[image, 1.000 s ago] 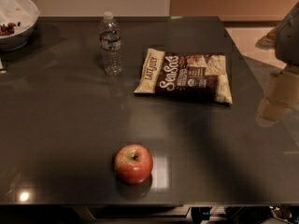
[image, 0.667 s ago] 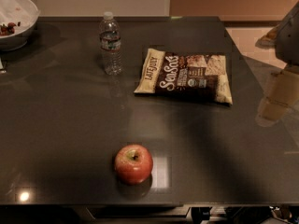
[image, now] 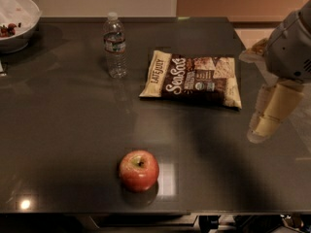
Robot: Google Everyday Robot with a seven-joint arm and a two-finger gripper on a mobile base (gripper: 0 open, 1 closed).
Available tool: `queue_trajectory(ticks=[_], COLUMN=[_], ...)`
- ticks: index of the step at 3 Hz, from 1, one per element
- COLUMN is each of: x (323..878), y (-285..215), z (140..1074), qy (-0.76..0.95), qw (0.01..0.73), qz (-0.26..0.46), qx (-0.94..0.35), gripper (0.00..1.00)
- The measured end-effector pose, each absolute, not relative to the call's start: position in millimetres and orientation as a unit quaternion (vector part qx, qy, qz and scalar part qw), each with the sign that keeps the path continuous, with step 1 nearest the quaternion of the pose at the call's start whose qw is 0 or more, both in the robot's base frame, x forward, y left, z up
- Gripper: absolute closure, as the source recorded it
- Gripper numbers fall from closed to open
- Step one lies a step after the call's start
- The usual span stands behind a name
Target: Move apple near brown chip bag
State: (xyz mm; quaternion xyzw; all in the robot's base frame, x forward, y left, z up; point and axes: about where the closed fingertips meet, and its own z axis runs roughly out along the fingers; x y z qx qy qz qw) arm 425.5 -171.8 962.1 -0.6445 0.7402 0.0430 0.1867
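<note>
The red apple (image: 139, 170) with a yellowish patch at its stem sits on the dark table (image: 63, 125), near the front edge, a little left of centre. The brown chip bag (image: 193, 79) lies flat toward the back right of the table, with white script lettering. My gripper (image: 260, 129) hangs at the right edge of the view, above the table's right side. It is to the right of the bag and about level with it in the picture, and far to the right of the apple. It holds nothing that I can see.
A clear plastic water bottle (image: 115, 46) stands upright left of the bag. A white bowl (image: 17, 21) with some food sits at the back left corner. The table's right edge runs just under my arm.
</note>
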Motion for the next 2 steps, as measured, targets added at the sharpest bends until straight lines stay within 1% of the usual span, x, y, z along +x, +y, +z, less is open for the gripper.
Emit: queue_trajectory(ticks=[2], x=[396.6], y=[-96.9], z=[923.5], qy=[0.681], qw=[0.209], qz=[0.139], qx=[-0.688], gripper=[0.00])
